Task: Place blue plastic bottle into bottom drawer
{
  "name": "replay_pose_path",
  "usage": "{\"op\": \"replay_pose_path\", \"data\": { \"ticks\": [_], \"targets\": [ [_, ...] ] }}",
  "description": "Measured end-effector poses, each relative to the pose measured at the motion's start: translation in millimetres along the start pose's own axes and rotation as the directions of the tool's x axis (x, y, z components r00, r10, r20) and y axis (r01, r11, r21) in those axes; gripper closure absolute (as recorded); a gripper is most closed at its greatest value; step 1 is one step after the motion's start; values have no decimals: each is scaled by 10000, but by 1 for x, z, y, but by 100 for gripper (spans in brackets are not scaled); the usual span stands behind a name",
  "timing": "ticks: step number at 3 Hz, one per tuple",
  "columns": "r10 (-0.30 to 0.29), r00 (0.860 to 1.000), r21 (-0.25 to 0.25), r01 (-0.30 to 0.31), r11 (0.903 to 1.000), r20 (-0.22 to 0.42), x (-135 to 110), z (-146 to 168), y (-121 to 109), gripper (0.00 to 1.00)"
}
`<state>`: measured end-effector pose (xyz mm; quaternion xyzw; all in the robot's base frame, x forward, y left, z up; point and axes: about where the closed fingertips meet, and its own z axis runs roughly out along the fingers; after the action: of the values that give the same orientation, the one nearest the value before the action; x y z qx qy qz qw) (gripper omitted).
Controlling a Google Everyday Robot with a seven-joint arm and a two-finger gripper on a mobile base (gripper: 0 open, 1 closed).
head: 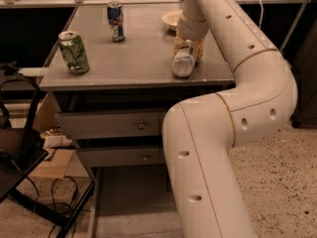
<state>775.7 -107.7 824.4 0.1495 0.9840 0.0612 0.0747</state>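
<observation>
The blue plastic bottle [182,62] lies tilted with its end toward me, near the front right of the grey table top [129,58]. My gripper [187,47] comes down from the white arm and its yellowish fingers [200,49] are closed on either side of the bottle. I cannot tell whether the bottle rests on the table or hangs just above it. The bottom drawer [131,202] is pulled open below the table, showing its flat grey floor and left rail. The arm hides the drawer's right part.
A green can [73,52] stands at the table's left front, a blue can [115,21] at the back, and a pale bowl [171,19] beside the arm. Two knobbed drawers [141,125] are shut. A black stand, cables and cardboard [49,162] lie on the floor at left.
</observation>
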Motion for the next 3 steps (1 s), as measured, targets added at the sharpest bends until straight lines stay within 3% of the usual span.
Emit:
{"op": "replay_pose_path", "data": {
  "ticks": [1, 2, 3],
  "targets": [
    [126, 9998, -238, -123, 9996, 130, -1, -17, -28, 100],
    [259, 9997, -581, -257, 9980, 28, 13, -38, -69, 100],
    [246, 9991, -1212, -202, 9924, 349, 37, -74, -103, 100]
  ]
}}
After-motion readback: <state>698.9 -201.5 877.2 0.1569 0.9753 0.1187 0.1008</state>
